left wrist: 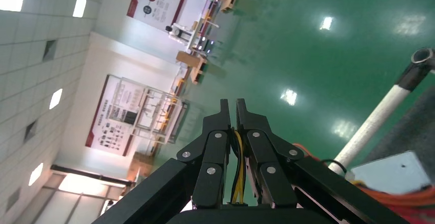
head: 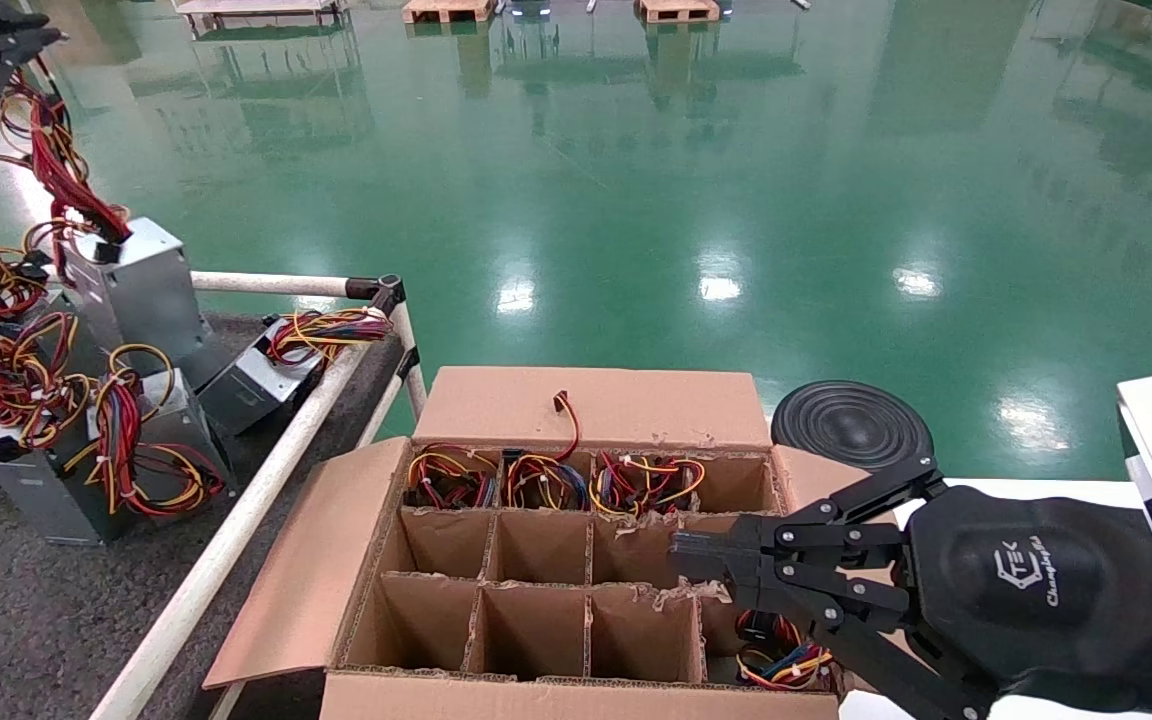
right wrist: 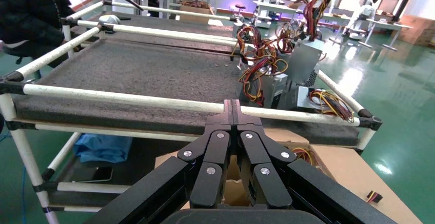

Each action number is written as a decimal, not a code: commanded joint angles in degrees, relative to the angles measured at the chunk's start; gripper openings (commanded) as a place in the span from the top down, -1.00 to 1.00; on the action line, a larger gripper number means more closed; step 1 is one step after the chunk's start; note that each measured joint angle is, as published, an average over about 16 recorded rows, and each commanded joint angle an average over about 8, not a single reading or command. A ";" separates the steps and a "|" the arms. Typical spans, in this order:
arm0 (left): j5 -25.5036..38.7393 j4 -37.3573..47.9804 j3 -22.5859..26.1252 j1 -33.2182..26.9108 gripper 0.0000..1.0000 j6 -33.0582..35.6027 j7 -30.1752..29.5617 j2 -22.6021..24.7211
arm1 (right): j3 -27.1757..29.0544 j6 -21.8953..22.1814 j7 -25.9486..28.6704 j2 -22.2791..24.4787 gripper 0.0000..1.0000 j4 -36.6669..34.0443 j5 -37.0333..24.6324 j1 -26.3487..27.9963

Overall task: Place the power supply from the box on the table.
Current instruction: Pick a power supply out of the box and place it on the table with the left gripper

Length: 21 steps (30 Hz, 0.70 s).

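My left gripper is raised at the far left, above the table. It is shut on the red, yellow and black wires of a grey power supply. That unit hangs tilted beneath it, and I cannot tell whether its lower end touches the table. In the left wrist view, yellow and black wires run between the fingers of the left gripper, with the power supply below. My right gripper is shut on nothing and hovers over the right side of the box. The right wrist view shows the right gripper pointing toward the table.
Several other power supplies with tangled wires crowd the table's left part. One leans by the white rail. Wire bundles fill three of the box's four back cells, and another fills a front right cell. A black disc lies behind the box.
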 commanded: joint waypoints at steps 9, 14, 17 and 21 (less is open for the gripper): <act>-0.46 -0.78 -0.54 0.37 1.00 1.16 -1.84 -1.63 | 0.00 0.00 0.00 0.00 1.00 0.00 0.00 0.00; -1.11 -1.25 -1.20 0.96 1.00 1.81 -2.02 -2.71 | 0.00 0.00 0.00 0.00 1.00 0.00 0.00 0.00; -1.56 -1.55 -1.65 1.60 1.00 2.21 -1.99 -3.26 | 0.00 0.00 0.00 0.00 1.00 0.00 0.00 0.00; -2.26 -1.93 -2.35 2.89 1.00 2.74 -1.95 -3.93 | 0.00 0.00 0.00 0.00 1.00 0.00 0.00 0.00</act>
